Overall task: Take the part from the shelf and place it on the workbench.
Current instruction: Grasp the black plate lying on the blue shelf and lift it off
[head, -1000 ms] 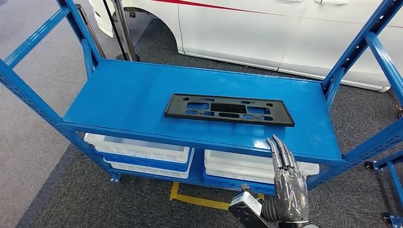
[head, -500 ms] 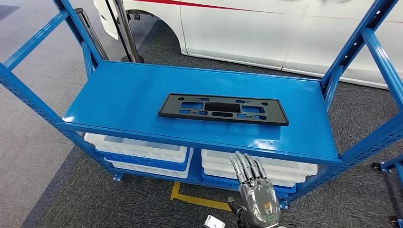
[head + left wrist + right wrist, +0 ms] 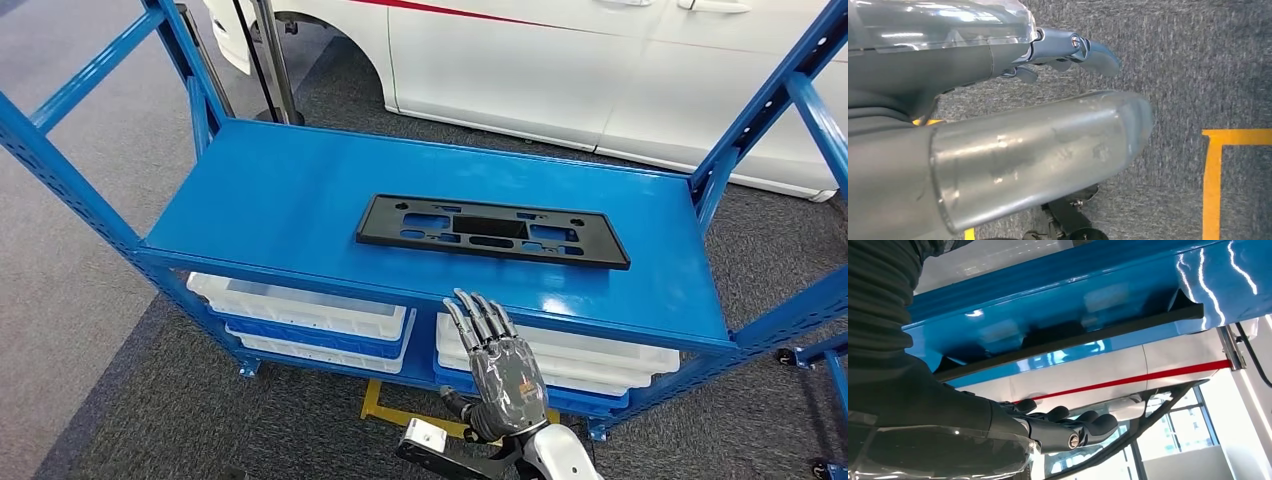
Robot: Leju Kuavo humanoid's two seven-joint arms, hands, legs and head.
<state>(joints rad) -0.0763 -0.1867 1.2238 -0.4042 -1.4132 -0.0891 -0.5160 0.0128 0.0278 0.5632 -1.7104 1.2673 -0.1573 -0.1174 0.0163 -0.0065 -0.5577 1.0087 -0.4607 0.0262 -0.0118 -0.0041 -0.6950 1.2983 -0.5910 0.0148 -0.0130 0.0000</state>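
Observation:
The part [image 3: 492, 231] is a flat black rectangular plate with several cut-outs, lying on the top level of the blue shelf [image 3: 280, 200], right of its middle. My right hand [image 3: 495, 365] is raised in front of the shelf's front edge, below and slightly left of the part, fingers straight and apart, holding nothing. In the right wrist view the part [image 3: 1073, 340] shows as a dark strip on the glossy blue surface, apart from my right hand [image 3: 1058, 427]. My left hand [image 3: 1038, 150] hangs over grey carpet, holding nothing.
A white car [image 3: 560, 60] stands close behind the shelf. White and blue bins [image 3: 310, 315] fill the lower level. Blue uprights [image 3: 70, 180] rise at the shelf's corners. Yellow tape [image 3: 400, 415] marks the carpet under the shelf.
My right hand has moved left along the shelf's front edge, dipping and then rising again. The view has shifted a little; the part lies where it was.

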